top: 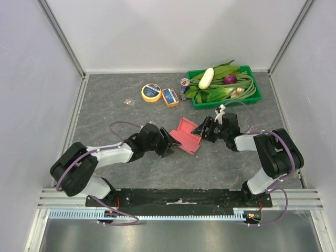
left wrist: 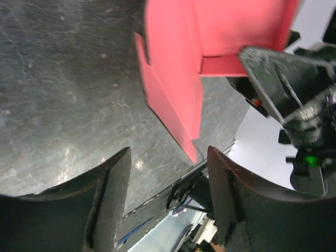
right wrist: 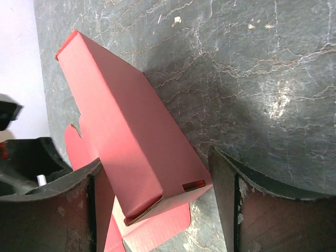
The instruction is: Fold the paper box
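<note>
Paper box (top: 186, 135) half formed, between both pincers. Left pincer (left wrist: 168, 157) wide, box corner just ahead of tips, untouched. Right pincer (right wrist: 155, 157) wide, box body between its fingers (right wrist: 52, 210). Better: right steadies wall, left pushes loose flap inward slowly.

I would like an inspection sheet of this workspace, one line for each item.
Surface: dark grey mottled table.
Job's things: pink box, partly folded, one flap loose, lying between the two grippers.
Clutter: green tray of vegetables, can, tape roll, blue-orange box, scrap.
Grippers: left gripper open, short of the pink box; right gripper open, astride its end, contact unclear.
Cables: purple cables, looped, off the pink box.
Surroundings: white walls, metal frame.
</note>
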You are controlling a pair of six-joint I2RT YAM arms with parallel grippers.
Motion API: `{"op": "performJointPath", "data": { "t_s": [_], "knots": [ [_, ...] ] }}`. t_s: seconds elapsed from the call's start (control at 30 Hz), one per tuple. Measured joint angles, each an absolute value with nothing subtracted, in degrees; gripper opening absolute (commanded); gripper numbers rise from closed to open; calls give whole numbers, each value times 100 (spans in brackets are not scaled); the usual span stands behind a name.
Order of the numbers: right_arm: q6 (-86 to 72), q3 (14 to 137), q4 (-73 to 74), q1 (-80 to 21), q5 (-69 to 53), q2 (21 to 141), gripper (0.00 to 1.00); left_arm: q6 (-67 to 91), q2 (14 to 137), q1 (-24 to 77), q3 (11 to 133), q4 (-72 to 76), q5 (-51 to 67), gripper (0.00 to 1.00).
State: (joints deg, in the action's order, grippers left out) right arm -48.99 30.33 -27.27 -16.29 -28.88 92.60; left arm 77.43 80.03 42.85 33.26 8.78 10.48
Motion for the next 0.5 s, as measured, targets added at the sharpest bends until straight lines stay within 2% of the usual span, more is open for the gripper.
{"op": "performJointPath", "data": {
  "t_s": [0.1, 0.3, 0.37, 0.43, 0.5],
  "knots": [
    [-4954, 2976, -2952, -1599, -2989, 9332, 75, 7994, 8541, 4292, 3380, 1133, 1041, 42],
    [-5039, 2847, -3393, -1551, -3205, 9456, 78, 8086, 9242, 4348, 3662, 1505, 991, 24],
    [-5011, 2834, -3409, -1551, -3251, 9454, 83, 8071, 9203, 4390, 3664, 1505, 825, 19],
    [-4923, 2836, -3326, -1553, -3275, 9384, 96, 7996, 9076, 4436, 3673, 1358, 596, 12],
    [-4746, 2851, -3098, -1553, -3273, 9214, 98, 7839, 8847, 4464, 3710, 1037, 355, 6]
  ]
}}
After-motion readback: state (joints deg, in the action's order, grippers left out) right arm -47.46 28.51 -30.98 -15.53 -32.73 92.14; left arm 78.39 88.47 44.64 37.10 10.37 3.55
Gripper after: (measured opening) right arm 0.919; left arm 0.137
